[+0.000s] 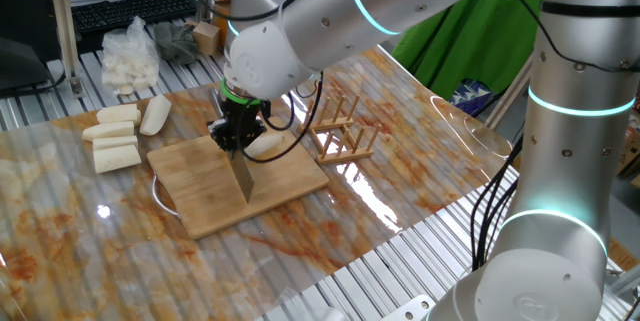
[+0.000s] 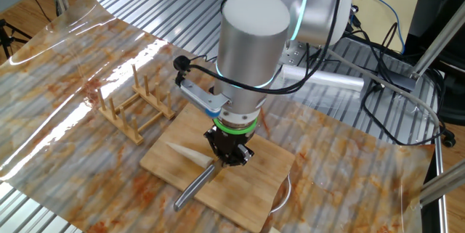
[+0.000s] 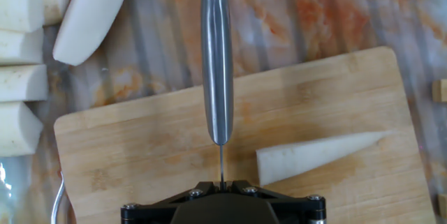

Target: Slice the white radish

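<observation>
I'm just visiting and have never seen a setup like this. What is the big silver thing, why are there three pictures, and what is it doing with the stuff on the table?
The silver machine is a robot arm. Its gripper, a two-fingered hand, is shut on a knife, blade edge down. Two pictures come from fixed cameras on different sides of the table; the third is from a camera on the hand, looking down along the knife. On the wooden cutting board lies the white radish, a tapered piece, still whole beside the blade. Off the board lie thicker radish chunks, a bag of white pieces and a small wooden rack.
</observation>
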You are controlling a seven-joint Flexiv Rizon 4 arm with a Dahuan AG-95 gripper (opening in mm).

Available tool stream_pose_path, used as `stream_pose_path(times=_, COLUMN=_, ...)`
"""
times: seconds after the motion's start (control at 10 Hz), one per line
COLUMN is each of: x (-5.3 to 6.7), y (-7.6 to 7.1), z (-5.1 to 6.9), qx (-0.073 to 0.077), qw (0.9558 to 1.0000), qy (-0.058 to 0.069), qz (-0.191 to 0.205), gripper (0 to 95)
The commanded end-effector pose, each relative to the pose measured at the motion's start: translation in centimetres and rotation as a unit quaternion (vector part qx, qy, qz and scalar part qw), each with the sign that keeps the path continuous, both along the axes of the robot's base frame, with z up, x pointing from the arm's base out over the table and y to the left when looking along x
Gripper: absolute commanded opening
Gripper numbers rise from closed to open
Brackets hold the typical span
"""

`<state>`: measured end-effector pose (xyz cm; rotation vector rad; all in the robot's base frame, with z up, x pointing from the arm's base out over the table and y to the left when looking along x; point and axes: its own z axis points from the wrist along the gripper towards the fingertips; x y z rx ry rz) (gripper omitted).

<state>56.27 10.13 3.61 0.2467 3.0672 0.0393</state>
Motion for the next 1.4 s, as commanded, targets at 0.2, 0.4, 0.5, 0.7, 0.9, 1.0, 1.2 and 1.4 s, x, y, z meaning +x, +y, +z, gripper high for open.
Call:
stream_pose_path(times=0.2, x=0.2, y=0.1, z=-0.3, qx=0.003, qw=1.0000, qy=0.002, qz=0.000, gripper=0.0)
stream_pose_path(times=0.4, x=0.2, y=0.1, z=-0.3, qx=0.004, qw=1.0000, qy=0.004, qz=0.000, gripper=0.0)
stream_pose_path(times=0.5, x=0.2, y=0.1, z=-0.3, qx=0.004, qw=1.0000, qy=0.006, qz=0.000, gripper=0.0)
stream_pose_path(times=0.7, x=0.2, y=0.1, z=-0.3, qx=0.003, qw=1.0000, qy=0.005, qz=0.000, gripper=0.0)
stream_pose_path(times=0.9, x=0.2, y=0.1, z=-0.3, qx=0.004, qw=0.9999, qy=0.010, qz=-0.001, gripper=0.0)
stream_pose_path(times=1.0, x=0.2, y=0.0, z=-0.1, qx=0.006, qw=0.9999, qy=0.015, qz=-0.002, gripper=0.0)
stream_pose_path(times=1.2, x=0.1, y=-0.2, z=0.6, qx=0.007, qw=0.9998, qy=0.015, qz=-0.006, gripper=0.0)
stream_pose_path(times=1.4, x=-0.2, y=-0.6, z=1.7, qx=0.010, qw=0.9998, qy=0.016, qz=-0.007, gripper=0.0)
